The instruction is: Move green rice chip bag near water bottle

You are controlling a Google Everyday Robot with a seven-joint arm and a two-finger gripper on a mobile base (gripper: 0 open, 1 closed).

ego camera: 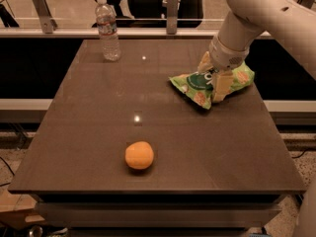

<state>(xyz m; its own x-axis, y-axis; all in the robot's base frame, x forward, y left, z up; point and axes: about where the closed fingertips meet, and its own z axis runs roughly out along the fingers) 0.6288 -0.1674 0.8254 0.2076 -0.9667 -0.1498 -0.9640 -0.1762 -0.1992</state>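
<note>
The bag (190, 84) is clasped by the gripper (212, 80) at three o'clock. The bottle (107, 31), at eleven o'clock, is not yet reached.

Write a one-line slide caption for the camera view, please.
Gripper at the green rice chip bag on the table, right side; water bottle far left; orange in front.

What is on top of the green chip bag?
The robot's gripper is on top of the green chip bag, at the far right of the table. It covers the bag's middle, so what is printed there cannot be seen.
</note>
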